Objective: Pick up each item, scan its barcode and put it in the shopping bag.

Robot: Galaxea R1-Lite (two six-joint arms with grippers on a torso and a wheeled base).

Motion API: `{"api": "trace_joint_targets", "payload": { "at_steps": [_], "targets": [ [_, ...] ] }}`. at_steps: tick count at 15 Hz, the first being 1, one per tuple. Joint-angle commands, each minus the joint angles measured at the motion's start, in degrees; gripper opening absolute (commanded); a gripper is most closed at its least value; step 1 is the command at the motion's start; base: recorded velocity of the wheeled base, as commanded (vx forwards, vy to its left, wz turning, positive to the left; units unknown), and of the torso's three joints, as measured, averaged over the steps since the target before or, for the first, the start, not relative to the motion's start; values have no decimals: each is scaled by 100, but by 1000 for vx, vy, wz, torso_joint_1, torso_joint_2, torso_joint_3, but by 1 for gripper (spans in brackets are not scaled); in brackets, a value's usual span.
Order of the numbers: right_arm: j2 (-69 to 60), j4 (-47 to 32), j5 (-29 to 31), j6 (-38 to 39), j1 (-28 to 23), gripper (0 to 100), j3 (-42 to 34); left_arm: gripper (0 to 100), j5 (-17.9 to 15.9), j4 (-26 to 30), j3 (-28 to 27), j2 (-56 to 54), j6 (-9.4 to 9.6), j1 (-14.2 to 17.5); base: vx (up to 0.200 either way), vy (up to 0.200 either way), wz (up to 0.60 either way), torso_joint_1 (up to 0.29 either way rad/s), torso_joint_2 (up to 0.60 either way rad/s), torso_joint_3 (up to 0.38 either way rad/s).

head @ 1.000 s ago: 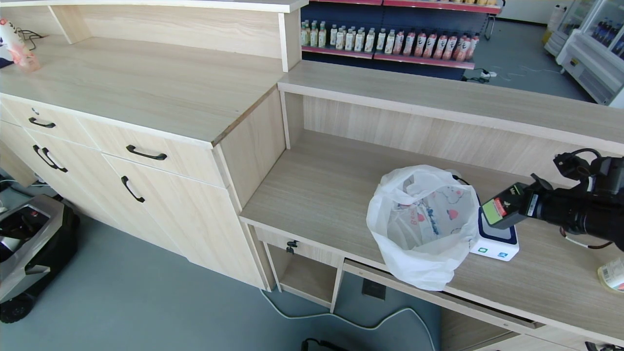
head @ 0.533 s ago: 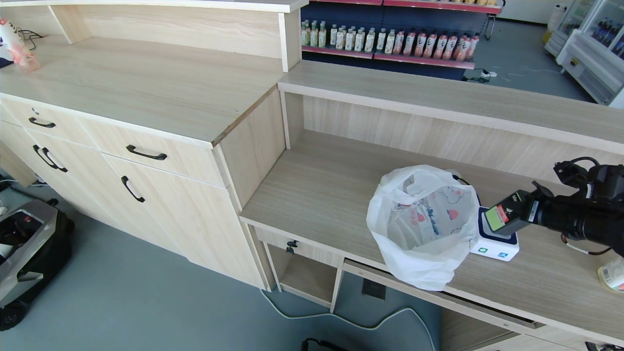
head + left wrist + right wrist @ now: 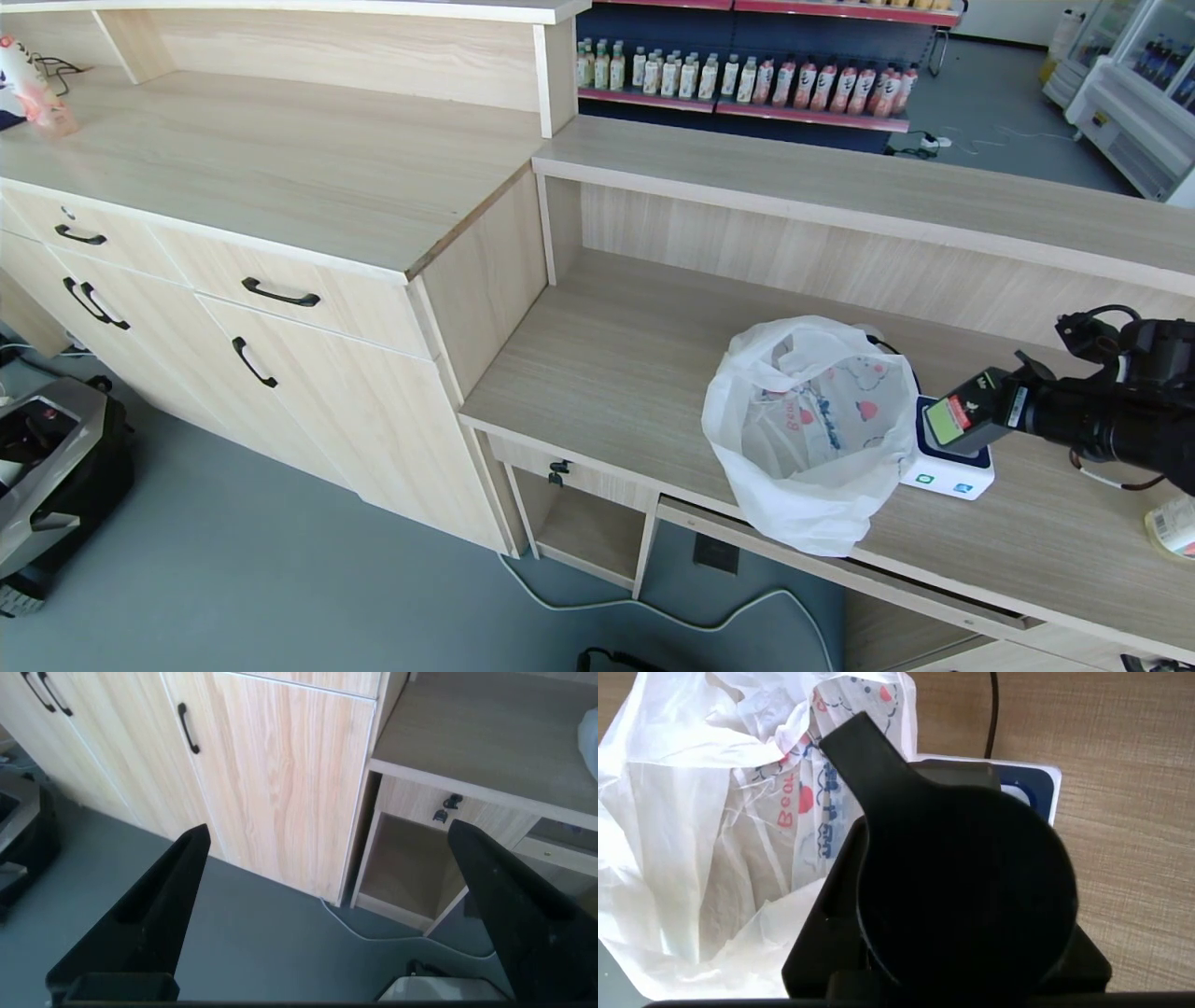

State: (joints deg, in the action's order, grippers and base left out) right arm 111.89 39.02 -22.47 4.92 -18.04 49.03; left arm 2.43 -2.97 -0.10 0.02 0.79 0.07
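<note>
White plastic shopping bag [image 3: 794,504] already holds one patterned pack [image 3: 840,392]; the right gripper [image 3: 1013,403] clamps a dark box [image 3: 957,417] just above the scanner [image 3: 952,481], not yet bagged, and a labelled item [image 3: 1172,527] waits on the counter [image 3: 1055,532].

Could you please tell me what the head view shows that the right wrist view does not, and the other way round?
Only the head view: the green and red label on the held item, a labelled container at the counter edge, and the drawers. Only the right wrist view: the item's dark round end. Both: the shopping bag with a printed packet inside, and the scanner beside it.
</note>
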Motion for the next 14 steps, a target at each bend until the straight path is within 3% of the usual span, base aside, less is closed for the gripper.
{"api": "trace_joint_targets", "payload": {
  "at_steps": [1, 4, 7, 10, 11, 12, 14],
  "targets": [
    [18, 0, -3, 0, 29, 0, -8, 100, 4, -1, 1, -2, 0, 1, 0, 0, 0, 0, 0, 0],
    [35, 9, -3, -9, 29, 0, -8, 100, 4, -1, 1, -2, 0, 1, 0, 0, 0, 0, 0, 0],
    [-747, -158, -74, -79, 38, 0, -34, 100, 4, -1, 1, -2, 0, 1, 0, 0, 0, 0, 0, 0],
    [-2039, -492, -135, -1494, 143, 0, -350, 100, 4, -1, 1, -2, 0, 1, 0, 0, 0, 0, 0, 0],
    [-2531, -474, -118, -2699, 125, 0, -728, 100, 4, -1, 1, -2, 0, 1, 0, 0, 0, 0, 0, 0],
    [-2725, -492, -109, -3252, 117, 0, -834, 100, 4, -1, 1, -2, 0, 1, 0, 0, 0, 0, 0, 0],
    [-2777, -378, -144, -3534, 196, 0, -895, 100, 4, -1, 1, -2, 0, 1, 0, 0, 0, 0, 0, 0]
  ]
}}
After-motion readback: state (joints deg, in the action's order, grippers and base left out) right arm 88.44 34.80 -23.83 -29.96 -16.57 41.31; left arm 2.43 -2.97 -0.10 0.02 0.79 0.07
